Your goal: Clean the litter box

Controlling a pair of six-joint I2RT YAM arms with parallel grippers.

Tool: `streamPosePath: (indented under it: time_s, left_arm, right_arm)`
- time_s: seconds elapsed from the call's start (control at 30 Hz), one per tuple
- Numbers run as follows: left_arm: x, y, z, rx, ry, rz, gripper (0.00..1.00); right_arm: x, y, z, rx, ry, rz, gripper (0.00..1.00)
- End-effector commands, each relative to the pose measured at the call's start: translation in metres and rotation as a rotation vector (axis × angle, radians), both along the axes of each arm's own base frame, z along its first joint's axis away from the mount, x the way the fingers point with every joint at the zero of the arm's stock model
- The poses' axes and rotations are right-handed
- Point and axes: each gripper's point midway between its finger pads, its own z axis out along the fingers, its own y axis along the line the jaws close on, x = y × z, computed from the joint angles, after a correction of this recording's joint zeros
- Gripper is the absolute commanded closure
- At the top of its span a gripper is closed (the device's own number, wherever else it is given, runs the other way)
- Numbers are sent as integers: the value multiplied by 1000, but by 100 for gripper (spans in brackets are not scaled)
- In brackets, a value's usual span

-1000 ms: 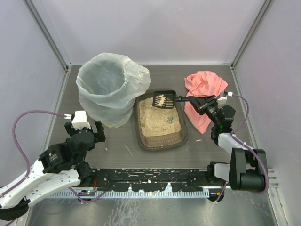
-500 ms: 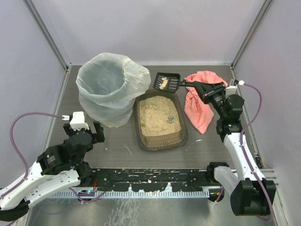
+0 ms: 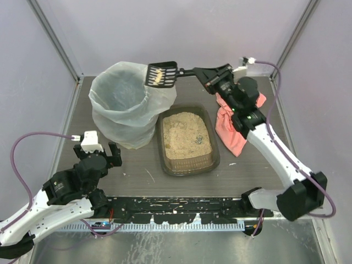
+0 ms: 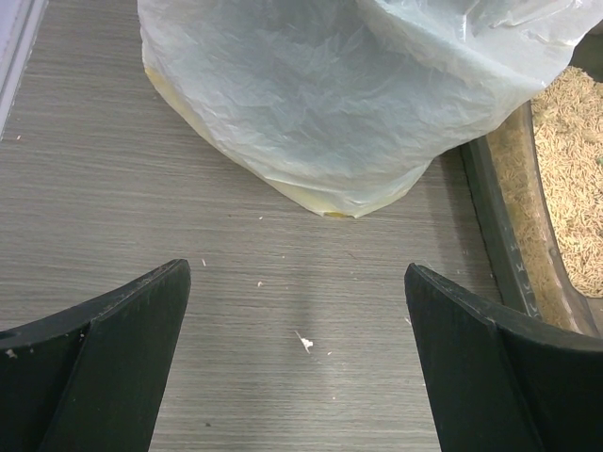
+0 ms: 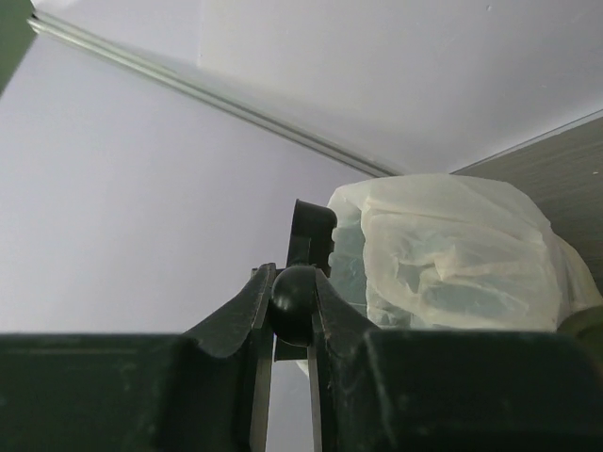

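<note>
The litter box [image 3: 187, 163], a shallow dark tray of tan litter, sits mid-table; its left wall shows in the left wrist view [image 4: 497, 235]. My right gripper [image 3: 204, 72] is shut on the handle of the black slotted scoop [image 3: 161, 74], held high with pale clumps in it over the right rim of the bag-lined bin [image 3: 125, 104]. In the right wrist view the jaws [image 5: 292, 299] pinch the scoop's round handle end [image 5: 293, 303], with the bin [image 5: 452, 254] beyond. My left gripper [image 3: 100, 154] is open and empty, well above the table left of the litter box.
A pink cloth [image 3: 232, 124] lies right of the litter box, partly under my right arm. Small white crumbs [image 4: 303, 342] dot the table between my left fingers. Enclosure walls stand close on three sides.
My right arm has lifted the loaded scoop out of the litter box and swung it up and left, from above the box's far end to over the bin's rim. The left arm barely moved.
</note>
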Motion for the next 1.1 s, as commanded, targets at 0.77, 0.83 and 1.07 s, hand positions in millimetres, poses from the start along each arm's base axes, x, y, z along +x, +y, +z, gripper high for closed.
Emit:
streamPosePath:
  time_s: [0.77, 0.83, 1.07]
  left_arm:
    - [4, -8, 6, -26, -16, -10, 1]
    - [3, -7, 6, -29, -19, -10, 1]
    - [2, -5, 7, -42, -28, -7, 1]
  right_arm:
    - [12, 183, 59, -685, -885, 148, 99]
    - [6, 191, 61, -727, -940, 162, 99]
    - [3, 201, 69, -863, -1050, 141, 99]
